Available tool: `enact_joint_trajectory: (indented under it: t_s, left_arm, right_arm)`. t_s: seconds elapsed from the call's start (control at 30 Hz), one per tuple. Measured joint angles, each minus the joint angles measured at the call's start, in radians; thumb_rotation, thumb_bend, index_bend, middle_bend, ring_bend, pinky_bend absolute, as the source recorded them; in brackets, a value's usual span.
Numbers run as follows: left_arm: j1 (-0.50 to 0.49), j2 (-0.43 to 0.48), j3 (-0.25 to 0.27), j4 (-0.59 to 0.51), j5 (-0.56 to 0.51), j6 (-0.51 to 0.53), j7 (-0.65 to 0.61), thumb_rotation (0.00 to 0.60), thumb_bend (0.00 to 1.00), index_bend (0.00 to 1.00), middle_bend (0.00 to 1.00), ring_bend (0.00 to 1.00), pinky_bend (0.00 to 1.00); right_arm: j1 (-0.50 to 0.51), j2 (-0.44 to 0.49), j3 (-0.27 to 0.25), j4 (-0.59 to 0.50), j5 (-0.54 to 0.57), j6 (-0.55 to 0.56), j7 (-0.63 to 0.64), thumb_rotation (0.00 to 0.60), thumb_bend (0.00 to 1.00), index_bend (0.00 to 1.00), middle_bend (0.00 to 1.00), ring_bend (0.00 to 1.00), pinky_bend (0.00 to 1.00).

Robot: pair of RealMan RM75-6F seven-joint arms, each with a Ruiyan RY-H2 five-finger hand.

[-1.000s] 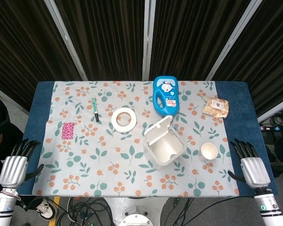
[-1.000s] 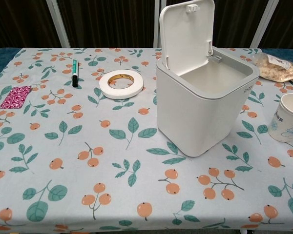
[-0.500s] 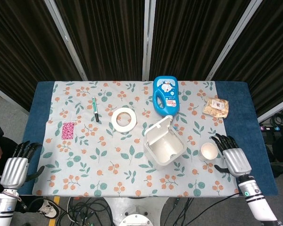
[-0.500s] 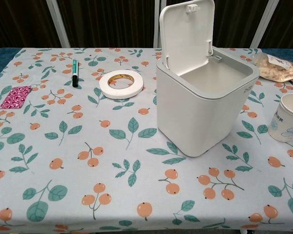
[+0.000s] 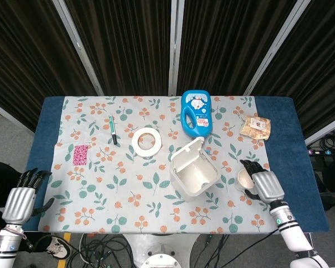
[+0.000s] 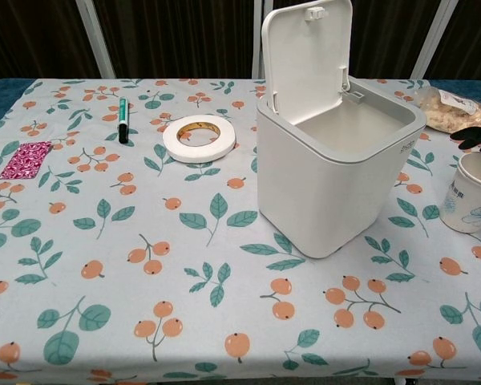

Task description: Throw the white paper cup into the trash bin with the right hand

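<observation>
floral tablecloth (image 5: 128,184): open-lidded trash bin (image 5: 194,174); white paper cup (image 5: 245,178) beside it; right hand (image 5: 261,183) spread, empty, partly over cup; left hand (image 5: 21,199) spread, empty.

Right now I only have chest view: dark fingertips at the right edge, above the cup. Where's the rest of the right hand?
Observer: Head view shows the right hand at the right side of the white paper cup, fingers reaching past its far side.
Operator: Gripping it?
Observer: Can't tell contact. Fingers look spread, and the cup stands on the table.
Operator: Left hand?
Observer: The left hand is off the table's near-left corner, fingers apart, holding nothing.
</observation>
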Motion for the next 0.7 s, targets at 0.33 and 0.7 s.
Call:
enact_joint_trajectory:
  t_s: [0.33, 0.7]
  left_arm:
    - [0.000, 0.003, -0.002, -0.007, 0.000, 0.002, 0.005, 0.600, 0.24, 0.20, 0.18, 0.08, 0.11]
    - [-0.002, 0.004, -0.003, -0.012, 0.000, 0.001, 0.012, 0.600, 0.24, 0.20, 0.18, 0.08, 0.11]
  right_arm:
    - [0.000, -0.008, -0.007, 0.019, -0.017, 0.037, 0.009, 0.600, 0.24, 0.40, 0.39, 0.37, 0.60]
    - [-0.025, 0.035, -0.005, 0.003, -0.068, 0.142, 0.067, 0.600, 0.24, 0.41, 0.40, 0.39, 0.60]
